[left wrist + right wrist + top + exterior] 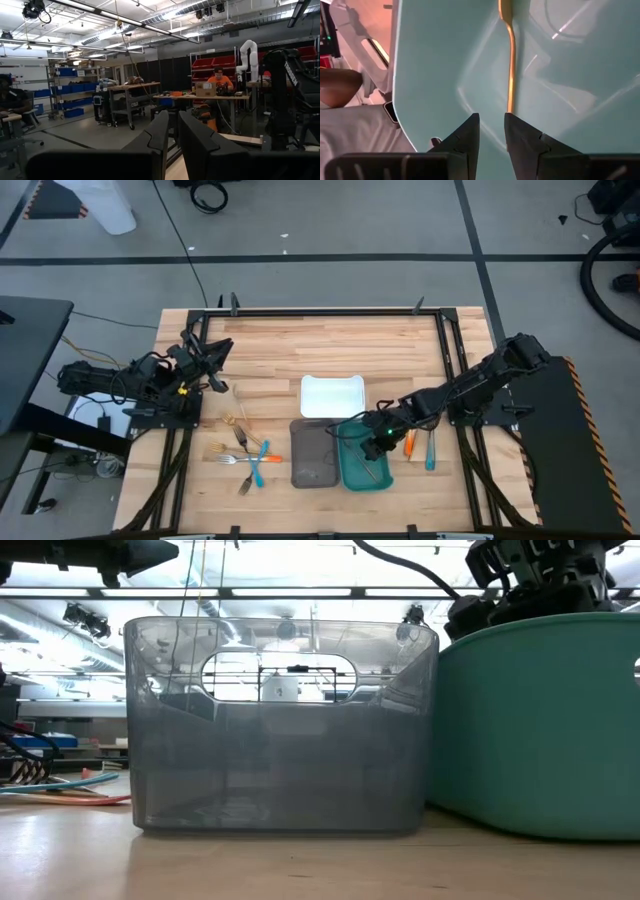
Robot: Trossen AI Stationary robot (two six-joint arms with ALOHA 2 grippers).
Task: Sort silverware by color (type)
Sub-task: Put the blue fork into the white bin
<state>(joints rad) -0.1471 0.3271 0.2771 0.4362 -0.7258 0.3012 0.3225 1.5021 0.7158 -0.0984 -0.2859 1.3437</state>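
A gold-bronze utensil (510, 70) lies along the floor of the teal tray (352, 470), also seen as the gold utensil (372, 472) from above. My right gripper (491, 122) hangs over that tray, pointing down, slightly open, with the utensil's near end just past one fingertip. Whether they touch, I cannot tell. More silverware (245, 450) lies on the table left of the grey tray (313, 455): forks with orange and blue handles. An orange piece (408, 443) and a blue piece (430, 448) lie right of the teal tray. My left gripper (215, 355) waits at the table's left side, narrowly open.
A white tray (332, 395) sits behind the grey and teal ones. In the low view the grey tray (280, 725) and teal tray (540, 730) stand side by side, with orange and blue handles (70, 785) to the left. People sit at benches in the room beyond.
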